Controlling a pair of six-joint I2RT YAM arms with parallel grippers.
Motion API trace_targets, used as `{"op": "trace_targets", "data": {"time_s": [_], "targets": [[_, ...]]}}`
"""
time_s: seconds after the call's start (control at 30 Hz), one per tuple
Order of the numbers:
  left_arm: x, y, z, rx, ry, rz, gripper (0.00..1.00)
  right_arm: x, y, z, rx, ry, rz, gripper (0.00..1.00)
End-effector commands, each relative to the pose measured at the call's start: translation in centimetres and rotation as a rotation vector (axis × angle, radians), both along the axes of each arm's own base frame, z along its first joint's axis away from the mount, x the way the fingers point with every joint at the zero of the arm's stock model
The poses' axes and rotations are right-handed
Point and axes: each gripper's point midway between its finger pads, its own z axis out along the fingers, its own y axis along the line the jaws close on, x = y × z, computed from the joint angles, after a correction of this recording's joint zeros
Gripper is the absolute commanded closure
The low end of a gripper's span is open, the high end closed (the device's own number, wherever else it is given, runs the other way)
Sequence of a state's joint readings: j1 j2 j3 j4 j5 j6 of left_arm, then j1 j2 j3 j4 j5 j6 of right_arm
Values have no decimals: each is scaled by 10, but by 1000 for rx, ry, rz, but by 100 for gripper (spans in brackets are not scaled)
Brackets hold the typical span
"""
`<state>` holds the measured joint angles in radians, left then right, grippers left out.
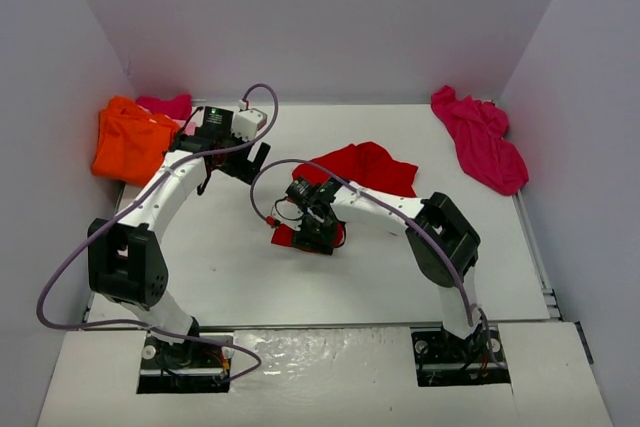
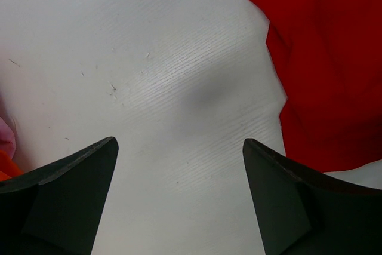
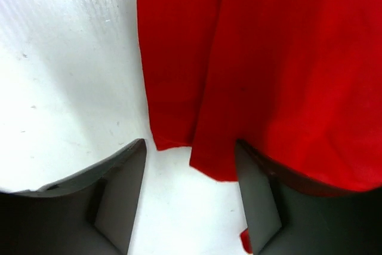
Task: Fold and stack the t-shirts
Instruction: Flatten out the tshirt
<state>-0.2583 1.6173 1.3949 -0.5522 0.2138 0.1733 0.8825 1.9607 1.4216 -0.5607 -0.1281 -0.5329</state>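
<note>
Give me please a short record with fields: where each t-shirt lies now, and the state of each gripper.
red t-shirt: crumpled, middle of the table
orange t-shirt: bunched, far left corner
pink t-shirt: partly hidden behind the orange t-shirt
magenta t-shirt: heaped, far right corner
left gripper: open, over bare table, holding nothing
right gripper: open, at the red t-shirt's edge, not closed on it
folded: none looks folded

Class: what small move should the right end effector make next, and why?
Probably lower and close on the edge of the red t-shirt: the right end effector is open, that edge lies between its jaws, and the shirt lies crumpled.
</note>
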Motion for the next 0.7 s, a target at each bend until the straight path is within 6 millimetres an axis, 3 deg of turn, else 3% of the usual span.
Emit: {"op": "trace_targets", "data": {"time_s": [0.0,0.03,0.07,0.1,0.2,0.5,0.67], "targets": [[9,-2,37,-46,-95,10,17,10,-6,-6,-76,-45,-10,61],[8,-2,37,-47,-96,8,17,15,-9,-9,-98,-68,-20,75],[8,-2,38,-47,-98,9,17,21,-14,-11,-127,-97,-35,95],[7,-2,38,-48,-99,8,17,23,-16,-11,-137,-111,-40,100],[6,-1,39,-44,-103,8,17,31,-16,2,-132,-158,-51,100],[4,-5,36,-60,-92,-12,17,69,-26,115,43,-397,-149,100],[2,-14,34,-87,-72,-49,17,79,-41,157,123,-463,-192,100]]}}
